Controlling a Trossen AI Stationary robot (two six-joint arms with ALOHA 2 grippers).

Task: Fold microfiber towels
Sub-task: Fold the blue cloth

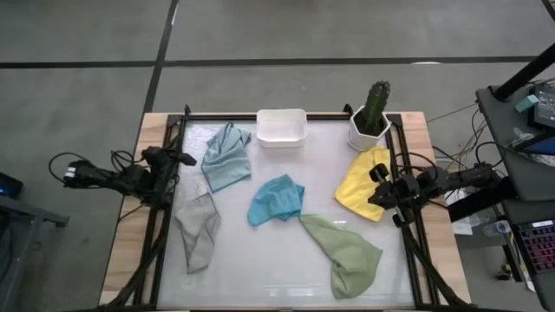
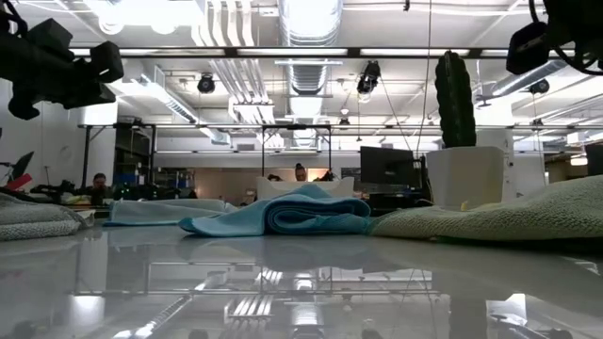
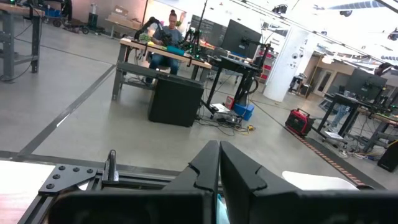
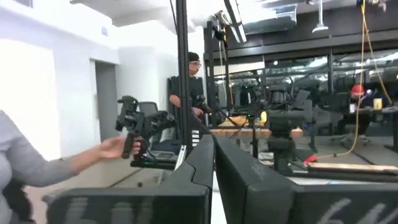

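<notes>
Five unfolded towels spread loose over the white table (image 1: 286, 260): pale blue-grey towel (image 1: 227, 156) at the far left beside the white tub (image 1: 281, 126), grey towel (image 1: 199, 230) nearer along the left edge, bright blue towel (image 1: 277, 200) bunched in the middle, sage green towel (image 1: 347, 254) toward the near right, yellow towel (image 1: 364, 184) at the right edge just in front of the potted cactus (image 1: 373, 114). None touching a gripper. Left gripper (image 1: 185, 159) parked over the table's left rail, level with the pale blue-grey towel, jaws pressed together and empty; in its wrist view, fingers (image 3: 208, 168) closed flat against each other, pointing out into the room. Right gripper (image 1: 376, 184) parked over the right rail beside the yellow towel, jaws likewise together, holding nothing; fingers (image 4: 205, 155) meeting in its wrist view. Beyond the table, a person seated at a desk (image 3: 168, 31), and a sleeved hand (image 4: 115, 148) reaching toward a dark device in the room.
</notes>
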